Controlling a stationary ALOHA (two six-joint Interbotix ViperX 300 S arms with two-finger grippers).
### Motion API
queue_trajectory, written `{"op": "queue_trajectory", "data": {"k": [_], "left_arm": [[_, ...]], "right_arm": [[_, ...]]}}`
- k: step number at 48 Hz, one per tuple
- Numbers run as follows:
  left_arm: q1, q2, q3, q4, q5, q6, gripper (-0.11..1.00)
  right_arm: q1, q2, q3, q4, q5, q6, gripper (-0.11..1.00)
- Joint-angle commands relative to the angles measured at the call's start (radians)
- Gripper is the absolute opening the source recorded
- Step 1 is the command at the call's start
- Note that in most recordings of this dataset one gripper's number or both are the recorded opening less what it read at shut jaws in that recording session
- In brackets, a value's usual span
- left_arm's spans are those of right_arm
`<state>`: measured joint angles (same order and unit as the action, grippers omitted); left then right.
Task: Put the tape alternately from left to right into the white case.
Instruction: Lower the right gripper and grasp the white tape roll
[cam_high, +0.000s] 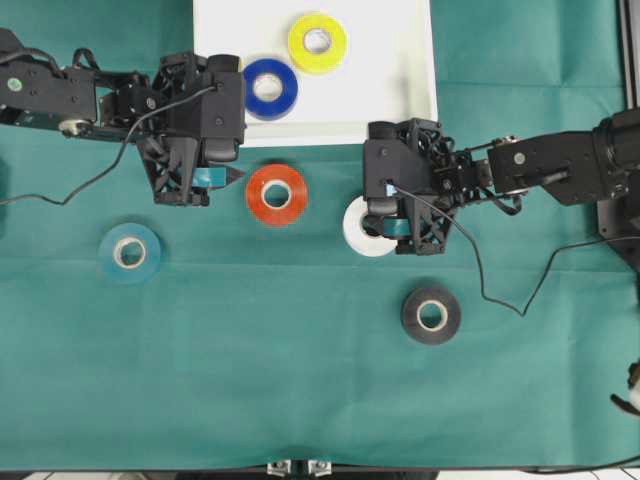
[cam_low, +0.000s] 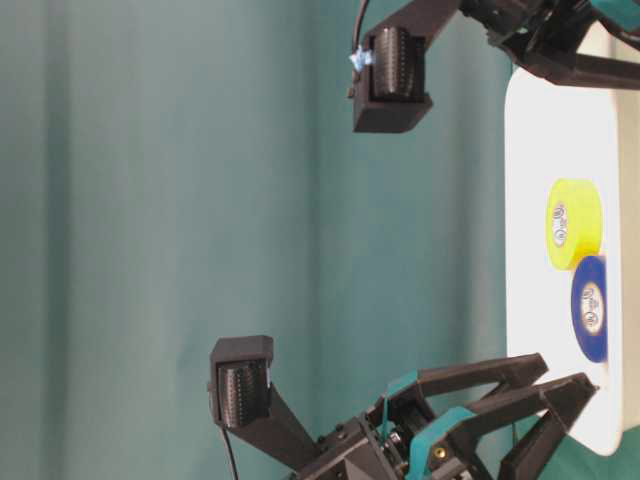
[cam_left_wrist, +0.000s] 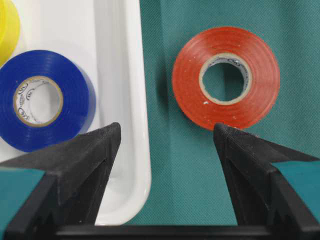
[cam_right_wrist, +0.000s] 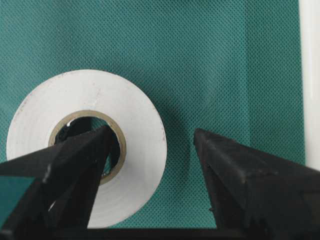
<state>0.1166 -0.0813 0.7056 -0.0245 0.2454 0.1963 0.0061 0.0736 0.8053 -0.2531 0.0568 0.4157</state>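
The white case (cam_high: 400, 100) lies at the back with a yellow roll (cam_high: 317, 42) and a blue roll (cam_high: 270, 88) of tape in it. On the green cloth lie a red-orange roll (cam_high: 276, 194), a white roll (cam_high: 358, 235), a teal roll (cam_high: 130, 252) and a black roll (cam_high: 431, 314). My left gripper (cam_high: 236, 150) is open and empty over the case's near left corner (cam_left_wrist: 135, 200), with the red-orange roll (cam_left_wrist: 226, 77) just ahead. My right gripper (cam_right_wrist: 152, 132) is open astride the white roll's (cam_right_wrist: 130, 115) wall, with one finger in its core.
Black cables trail over the cloth from both arms, one looping past the black roll (cam_high: 500, 295). The cloth's front edge runs along the bottom of the overhead view. A metal frame (cam_high: 630, 60) stands at the far right.
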Motion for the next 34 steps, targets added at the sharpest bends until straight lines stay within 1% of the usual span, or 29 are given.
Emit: {"op": "queue_trajectory", "data": {"k": [1, 9, 18, 20, 23, 25, 28, 30, 34], "left_arm": [[-0.003, -0.018, 0.006, -0.003, -0.003, 0.0, 0.92], [-0.003, -0.018, 0.006, -0.003, -0.003, 0.0, 0.92], [-0.003, -0.018, 0.006, -0.002, -0.003, 0.0, 0.92], [-0.003, -0.018, 0.005, -0.002, -0.003, 0.0, 0.92], [-0.003, -0.018, 0.006, -0.002, -0.003, 0.0, 0.92], [-0.003, -0.018, 0.005, -0.002, -0.003, 0.0, 0.92], [-0.003, -0.017, 0.005, -0.002, -0.003, -0.002, 0.92], [-0.003, -0.018, 0.005, -0.003, -0.003, 0.0, 0.92], [-0.003, -0.018, 0.006, -0.002, -0.003, 0.0, 0.92]], "right_arm": [[0.002, -0.011, -0.018, 0.0, -0.008, 0.002, 0.77], [0.002, -0.012, -0.02, 0.0, -0.005, 0.002, 0.77], [0.003, -0.02, -0.02, -0.002, -0.003, 0.002, 0.75], [0.003, -0.026, -0.02, -0.002, -0.003, 0.002, 0.73], [0.002, -0.035, -0.02, -0.002, -0.003, 0.002, 0.64], [0.002, -0.04, -0.02, -0.002, -0.002, 0.0, 0.54], [0.003, -0.048, -0.02, -0.002, -0.002, 0.002, 0.36], [0.003, -0.052, -0.02, -0.002, -0.002, 0.0, 0.28], [0.002, -0.057, -0.02, -0.002, 0.0, 0.0, 0.27]]}}
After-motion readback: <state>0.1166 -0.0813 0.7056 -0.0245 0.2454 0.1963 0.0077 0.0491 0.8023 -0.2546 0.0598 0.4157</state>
